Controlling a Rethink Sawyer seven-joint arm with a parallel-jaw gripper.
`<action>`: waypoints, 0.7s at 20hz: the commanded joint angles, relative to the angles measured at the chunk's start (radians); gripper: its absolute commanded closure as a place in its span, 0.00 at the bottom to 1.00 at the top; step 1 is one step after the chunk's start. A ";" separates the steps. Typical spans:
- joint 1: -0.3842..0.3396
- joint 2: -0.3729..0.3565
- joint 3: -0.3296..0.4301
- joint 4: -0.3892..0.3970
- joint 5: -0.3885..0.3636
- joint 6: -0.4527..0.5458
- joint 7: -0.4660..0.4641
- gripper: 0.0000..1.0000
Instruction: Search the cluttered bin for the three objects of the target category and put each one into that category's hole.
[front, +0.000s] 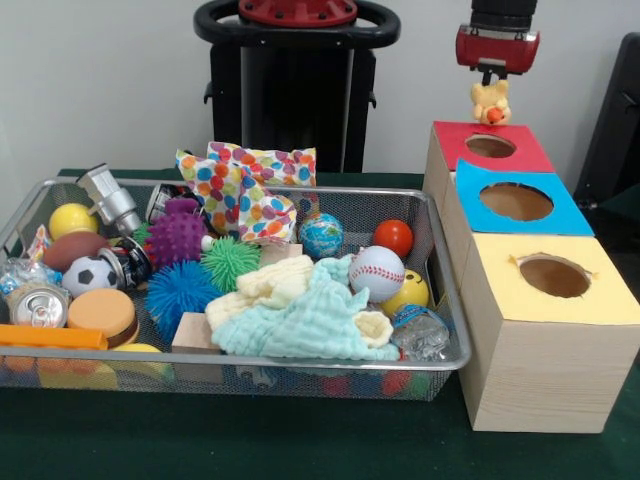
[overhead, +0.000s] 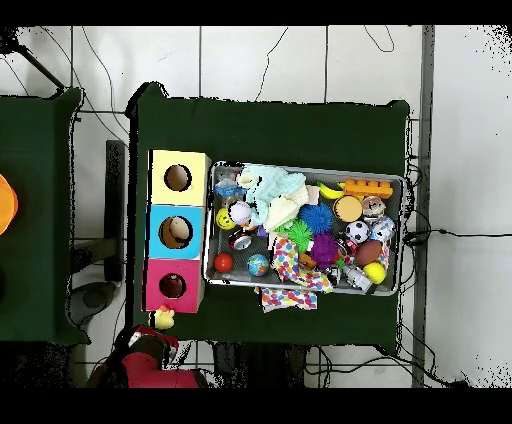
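The claw (front: 491, 88) grips a small yellow plush toy (front: 490, 103) with an orange spot on its front, which hangs directly beneath it. The toy is in the air just behind and above the red-topped box (front: 488, 146), not yet over its hole; in the overhead view it sits just off that box's end.

Three wooden boxes stand in a row on the green surface (front: 300, 440), touching one another: red-topped, then blue-topped (front: 517, 200), then yellow-topped (front: 553, 277), each with a round hole. Something pale shows inside the blue one from above.

Beside them the wire bin (front: 230, 362) is crammed: a baseball (front: 377, 273), a globe ball (front: 321, 236), an orange ball (front: 394, 237), spiky balls in purple (front: 176, 236), green (front: 229, 262) and blue (front: 180, 289), a soccer ball (front: 88, 274), a drink can (front: 38, 306), pale cloths (front: 300, 318) and spotted fabric (front: 245, 190).

No writing is legible.
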 joint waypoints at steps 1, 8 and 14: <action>0.052 0.065 -0.076 -0.291 -0.041 0.094 -0.073 1.00; 0.059 0.033 -0.090 -0.320 -0.091 0.184 -0.014 1.00; 0.049 0.019 -0.084 -0.352 -0.115 0.263 0.006 1.00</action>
